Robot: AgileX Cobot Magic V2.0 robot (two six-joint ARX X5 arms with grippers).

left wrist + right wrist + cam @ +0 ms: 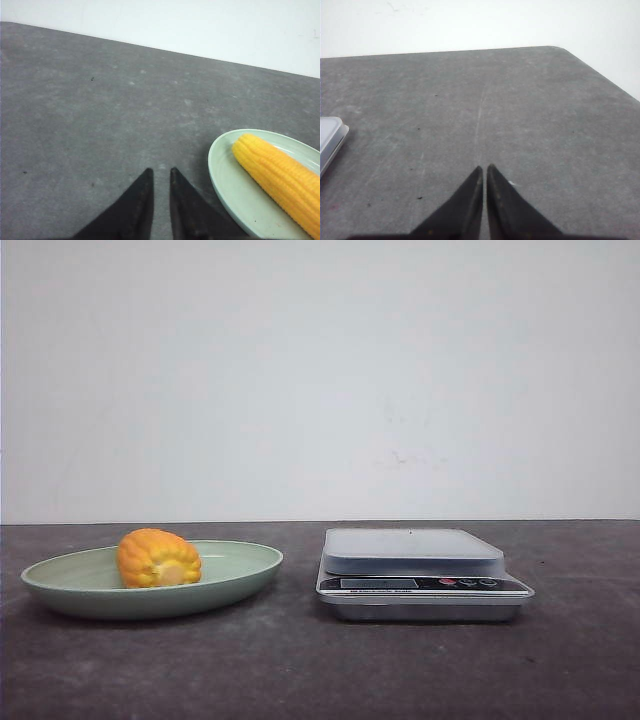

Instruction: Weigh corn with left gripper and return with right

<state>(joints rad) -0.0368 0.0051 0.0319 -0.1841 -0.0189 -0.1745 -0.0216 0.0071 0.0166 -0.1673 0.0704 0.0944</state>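
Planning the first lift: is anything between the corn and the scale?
Nothing visible. The corn lies in the green plate, the scale stands beside it with its platform bare, and only bare table separates them. The left tool holds nothing.

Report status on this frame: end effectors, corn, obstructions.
Left end effector nearly closed, empty, beside the plate. Right end effector closed, empty, over bare table. Corn on the plate, scale unloaded. Nothing blocking.
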